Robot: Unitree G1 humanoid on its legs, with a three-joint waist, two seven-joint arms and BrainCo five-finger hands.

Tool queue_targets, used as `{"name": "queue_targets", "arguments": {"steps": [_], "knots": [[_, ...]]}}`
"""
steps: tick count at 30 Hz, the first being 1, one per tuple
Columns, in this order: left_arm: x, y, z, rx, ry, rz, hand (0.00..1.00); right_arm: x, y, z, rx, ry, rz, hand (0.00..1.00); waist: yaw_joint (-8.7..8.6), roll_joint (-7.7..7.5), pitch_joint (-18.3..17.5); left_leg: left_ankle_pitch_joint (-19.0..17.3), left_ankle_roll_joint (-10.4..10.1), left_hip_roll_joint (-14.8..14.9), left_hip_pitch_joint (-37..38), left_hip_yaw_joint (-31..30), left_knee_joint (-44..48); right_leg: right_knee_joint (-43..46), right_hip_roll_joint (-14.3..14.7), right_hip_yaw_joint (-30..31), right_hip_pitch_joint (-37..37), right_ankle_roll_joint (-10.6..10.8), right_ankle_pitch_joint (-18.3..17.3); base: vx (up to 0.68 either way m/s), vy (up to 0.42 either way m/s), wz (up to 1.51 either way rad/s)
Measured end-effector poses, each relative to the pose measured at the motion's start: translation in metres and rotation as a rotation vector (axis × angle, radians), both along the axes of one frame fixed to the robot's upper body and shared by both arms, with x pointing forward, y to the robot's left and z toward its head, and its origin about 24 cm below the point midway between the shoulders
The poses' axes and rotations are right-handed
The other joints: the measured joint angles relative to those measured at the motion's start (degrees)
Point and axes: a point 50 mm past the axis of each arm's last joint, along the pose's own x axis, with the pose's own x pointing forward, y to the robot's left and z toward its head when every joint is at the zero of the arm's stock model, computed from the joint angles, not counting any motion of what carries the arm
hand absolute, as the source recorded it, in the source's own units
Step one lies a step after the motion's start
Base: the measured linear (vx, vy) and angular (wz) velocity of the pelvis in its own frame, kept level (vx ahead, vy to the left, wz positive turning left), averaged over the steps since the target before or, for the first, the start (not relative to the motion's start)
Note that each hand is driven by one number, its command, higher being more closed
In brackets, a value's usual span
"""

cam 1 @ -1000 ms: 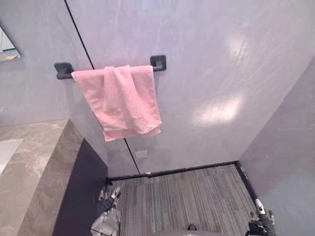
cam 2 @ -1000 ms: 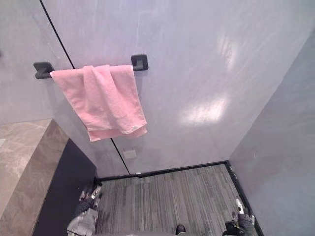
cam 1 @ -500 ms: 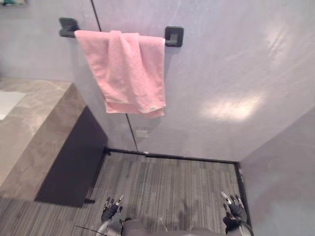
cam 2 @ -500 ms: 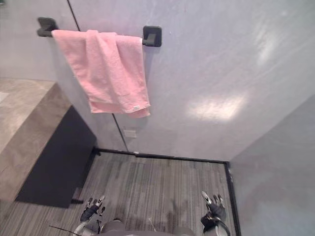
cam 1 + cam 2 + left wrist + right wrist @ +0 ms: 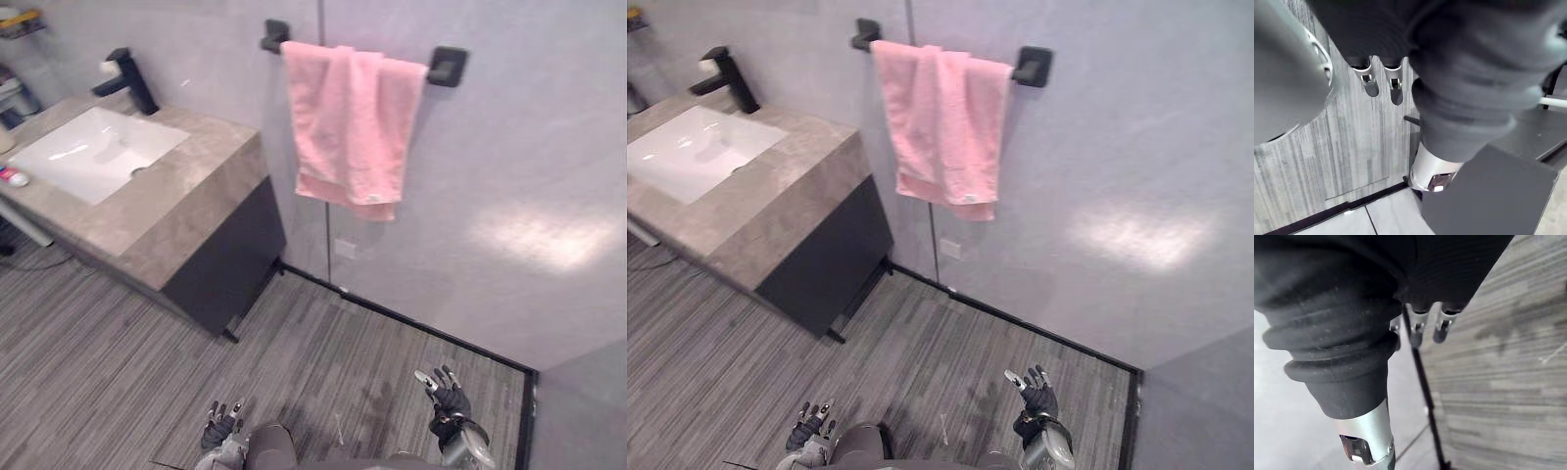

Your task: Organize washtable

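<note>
A stone-topped washtable (image 5: 186,211) with a white basin (image 5: 93,152) and a black tap (image 5: 125,78) stands at the left, on a dark cabinet (image 5: 220,264). A small white and red item (image 5: 14,177) lies on its left end. A pink towel (image 5: 350,122) hangs folded over a black wall rail (image 5: 446,65). My left hand (image 5: 219,425) hangs low over the floor, fingers relaxed and holding nothing. My right hand (image 5: 446,397) also hangs low, fingers straight and spread, empty. Both are far from the washtable.
Grey striped flooring (image 5: 118,362) spreads in front of the washtable. Grey walls meet in a corner at the right, with a black skirting strip (image 5: 411,323) along the base. A shelf with small items (image 5: 20,20) shows at the top left.
The camera has swung left, so the basin and tap have come into view and the towel sits further right. Both hands still hang low and empty.
</note>
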Motion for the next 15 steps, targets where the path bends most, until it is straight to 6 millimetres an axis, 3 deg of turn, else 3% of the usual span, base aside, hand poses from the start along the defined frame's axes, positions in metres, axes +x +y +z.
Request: {"name": "queue_targets", "arguments": {"steps": [1,2,3,4,5,6,7,8,9,10,11,12,13,14,15], "knots": [[0.004,0.0,0.002,0.006,-0.015,-0.017,0.0,-0.002,0.001,-0.003,0.0,0.022,0.009,0.0,-0.8,-0.2,0.31,1.12,0.73,-2.46,-1.22,0.64,-2.53,-0.02,-0.23,0.43,-1.59,-0.05,-0.72,-0.1,0.094,1.57],[0.012,0.002,0.005,0.021,-0.035,-0.047,0.0,-0.008,0.0,-0.007,-0.015,0.05,0.027,0.0,-1.83,-0.92,-0.12,3.78,-1.01,-6.95,-0.49,-3.88,-12.66,-6.6,3.62,2.26,-1.98,-2.42,0.38,-0.1,0.06,2.02],[0.015,0.003,0.005,0.028,-0.034,-0.055,0.0,-0.013,0.002,-0.01,-0.017,0.074,0.033,0.0,-3.97,-1.78,-0.83,3.4,0.02,-8.84,0.9,-5.6,-17.32,-11.29,4.03,2.18,-0.47,-3.86,3.47,-0.11,0.02,2.32],[0.018,0.009,0.006,0.049,-0.031,-0.063,0.0,-0.017,0.001,-0.014,-0.018,0.097,0.022,0.0,-4.26,-2.16,-1.19,-1.21,1.18,-6.75,2.27,0.76,-9.88,-13.93,2.88,-3.98,1.59,-1.38,6.59,0.01,0.03,2.16],[0.02,0.008,0.006,0.053,-0.034,-0.079,0.0,-0.019,-0.001,-0.014,-0.027,0.109,0.008,0.0,-4.33,-1.72,-1.22,-1.77,0.2,-5.27,5.1,3.89,-9.33,-12.58,1.8,-6.99,1.73,-1.28,6.82,0.01,0.165,2.48],[0.028,-0.002,0.007,0.046,-0.048,-0.132,0.0,-0.026,-0.016,-0.015,-0.058,0.134,-0.034,0.0,-6.04,-0.78,-0.69,1.68,1.89,-7.86,6.63,5.98,-13.73,-3.79,-2.04,-11.94,-0.11,-1.82,6.35,-0.02,0.189,2.01],[0.033,-0.008,0.009,0.038,-0.062,-0.156,0.0,-0.031,-0.018,-0.017,-0.059,0.15,-0.05,0.0,-6.76,-0.36,-0.77,3.1,2.76,-8.62,6.59,5.82,-15.34,-1.24,-3.09,-12.72,-1.58,-0.92,4.93,-0.08,0.186,2.14],[0.038,-0.01,0.01,0.041,-0.075,-0.17,0.0,-0.037,-0.016,-0.02,-0.057,0.175,-0.054,0.0,-6.91,0.61,-0.99,4.68,2.06,-9.63,7.02,3.6,-19.6,-6.3,-0.97,-12.89,-2.45,-0.75,4.52,-0.09,0.043,1.46],[0.039,-0.002,0.012,0.066,-0.078,-0.175,0.0,-0.041,-0.01,-0.022,-0.04,0.188,-0.058,0.0,-6.92,-0.62,-1.32,5.67,1.34,-11.69,8.1,2.26,-23.32,-12.42,-0.43,-13.22,-2.45,-2.65,8.16,-0.01,-0.022,1.58],[0.038,0.003,0.01,0.084,-0.055,-0.191,0.0,-0.045,-0.003,-0.027,-0.015,0.211,-0.069,0.0,-7.52,-1.0,-1.19,2.23,-0.1,-10.73,9.14,3.94,-23.08,-13.18,-1.83,-16.63,-2.02,-2.29,12.4,0.05,-0.014,1.2],[0.038,0.001,0.009,0.086,-0.046,-0.215,0.0,-0.047,-0.003,-0.029,-0.013,0.23,-0.077,0.0,-7.83,-0.98,-1.72,1.06,-0.63,-9.02,10.56,5.71,-22.5,-12.46,-3.1,-18.47,-2.0,-2.0,12.36,0.11,0.022,1.07],[0.037,-0.004,0.008,0.082,-0.043,-0.234,0.0,-0.047,-0.005,-0.028,-0.021,0.23,-0.079,0.0,-8.43,-1.2,-1.56,1.96,-1.75,-8.33,11.92,6.56,-24.67,-11.62,-4.39,-19.15,-1.98,-1.27,12.78,0.08,0.076,0.7],[0.037,-0.009,0.007,0.072,-0.044,-0.243,0.0,-0.047,-0.008,-0.028,-0.03,0.23,-0.078,0.0,-8.64,-0.26,-1.8,4.2,-3.88,-7.79,12.79,7.18,-27.51,-10.96,-5.19,-19.86,-2.23,-0.77,13.04,0.06,0.141,0.68],[0.04,-0.015,0.008,0.06,-0.054,-0.257,0.0,-0.048,-0.017,-0.027,-0.048,0.237,-0.098,0.0,-8.68,1.55,-1.99,5.51,-5.11,-9.36,14.0,4.49,-32.65,-10.17,-6.36,-20.73,-2.98,0.57,13.81,-0.03,0.235,0.59],[0.044,-0.012,0.01,0.079,-0.063,-0.279,0.0,-0.047,-0.013,-0.028,-0.032,0.236,-0.109,0.0,-8.43,0.66,-1.55,6.43,-4.03,-11.23,14.19,4.27,-34.27,-10.67,-7.44,-21.05,-3.28,1.11,15.33,-0.05,0.25,0.45]]}}
